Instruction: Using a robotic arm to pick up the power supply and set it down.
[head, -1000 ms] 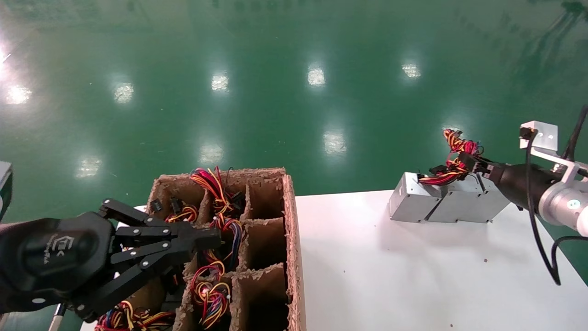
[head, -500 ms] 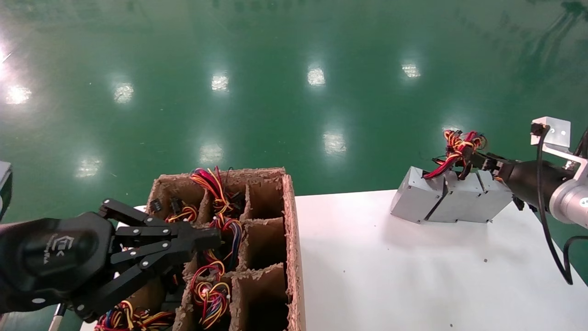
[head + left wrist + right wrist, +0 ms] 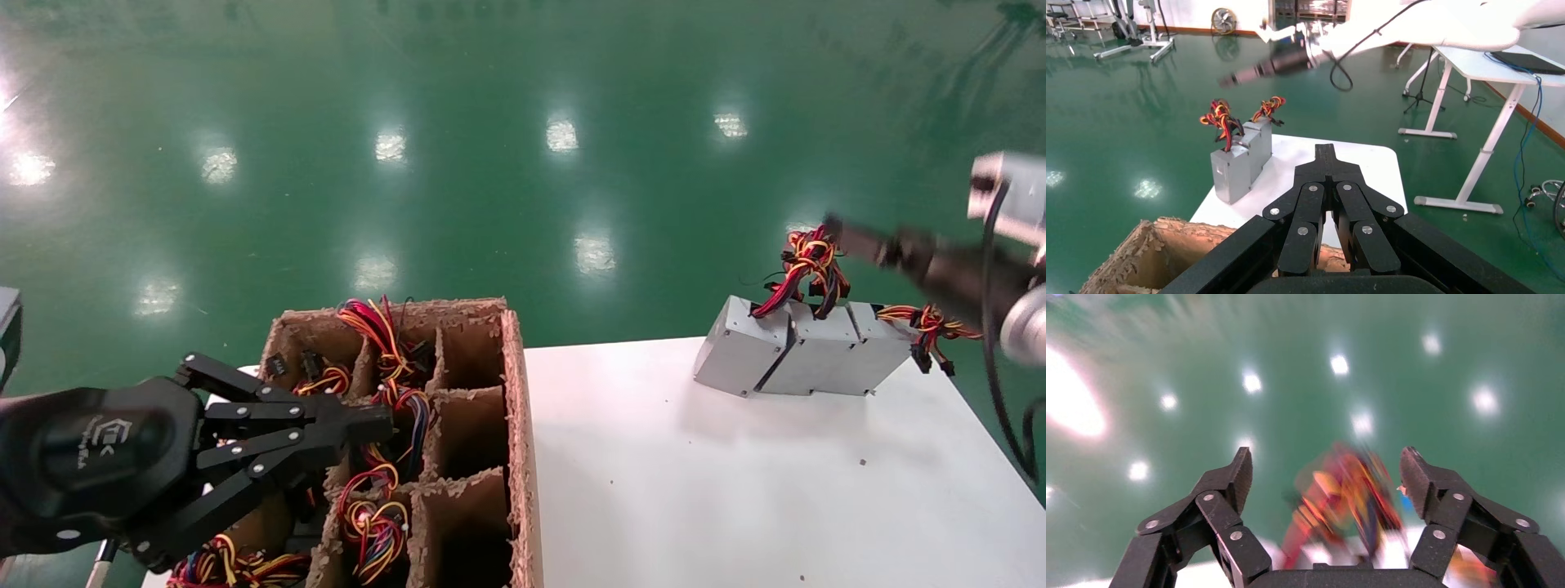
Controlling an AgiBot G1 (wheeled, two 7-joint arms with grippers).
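White table (image 3: 735, 490) carried the power supply (image 3: 742, 357) at two o'clock, set down upright; our right gripper (image 3: 1327, 478) hung wide above its wires, empty; our left gripper (image 3: 359, 425) sat closed over the cardboard crate (image 3: 516, 425).

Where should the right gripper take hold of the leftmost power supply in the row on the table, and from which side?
Judging by its pose, from above: the power supply leans against its neighbour, so that side is blocked. Grip across its sheet-metal body or the knotted wire bundle. The right gripper hangs open above.
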